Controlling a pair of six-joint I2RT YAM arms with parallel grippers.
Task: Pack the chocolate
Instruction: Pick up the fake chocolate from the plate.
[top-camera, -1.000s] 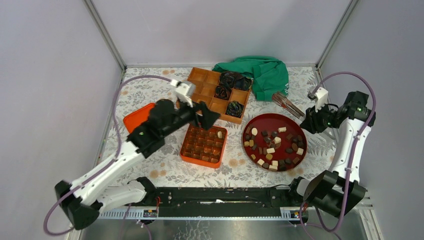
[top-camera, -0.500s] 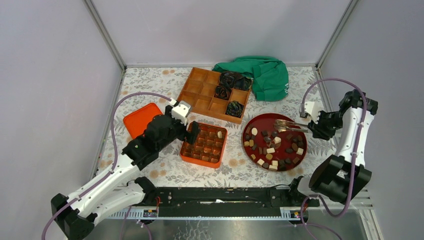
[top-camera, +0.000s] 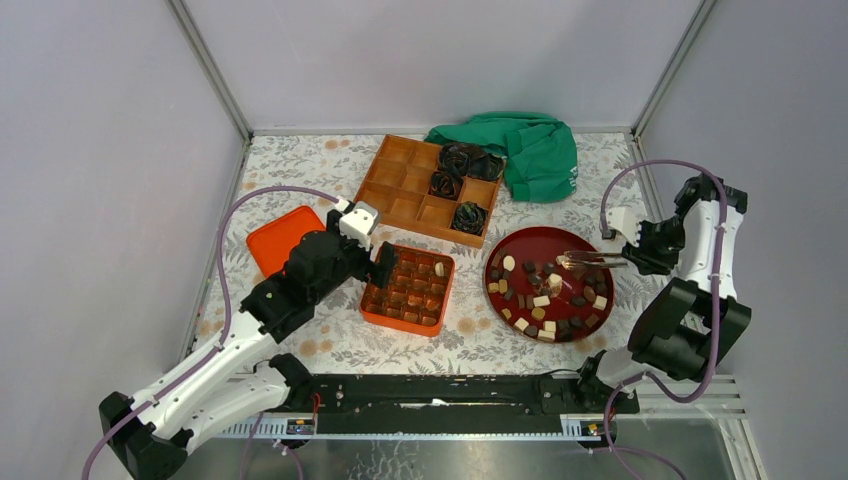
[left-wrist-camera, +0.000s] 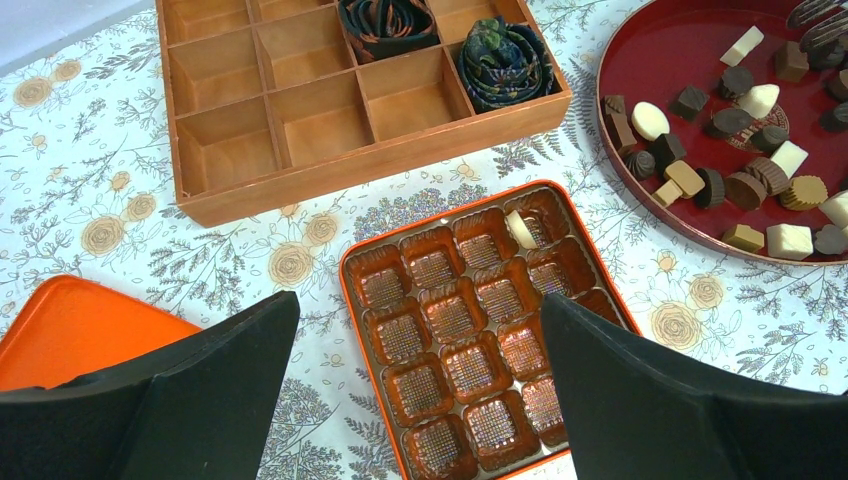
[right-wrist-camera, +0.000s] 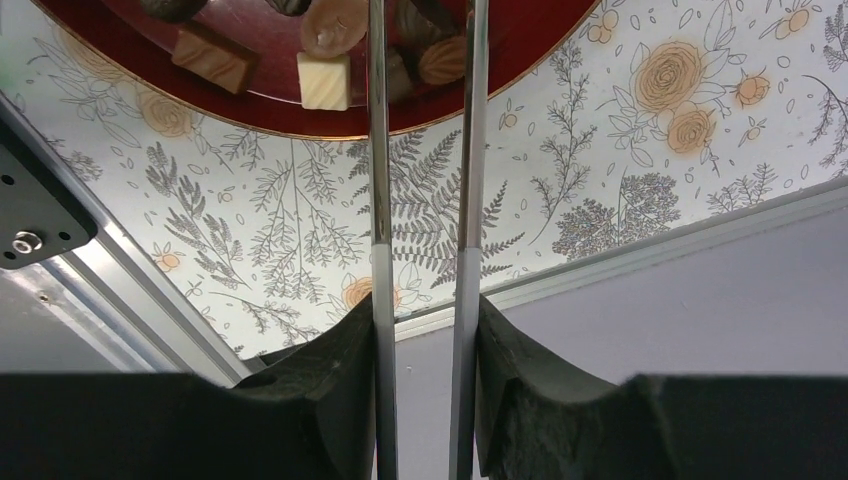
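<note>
Chocolate lies loose on the red plate at centre right, with one cream piece already in the orange tray. Right fingers pinch metal tongs over the plate. It looks like the picking step, and next comes a descent onto one piece. Left fingers gape wide above the tray, possibly crowding the drop.

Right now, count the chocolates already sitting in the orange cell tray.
1: a cream-white chocolate in the orange tray's far-right corner cell. The left pincer hides some near cells.
</note>
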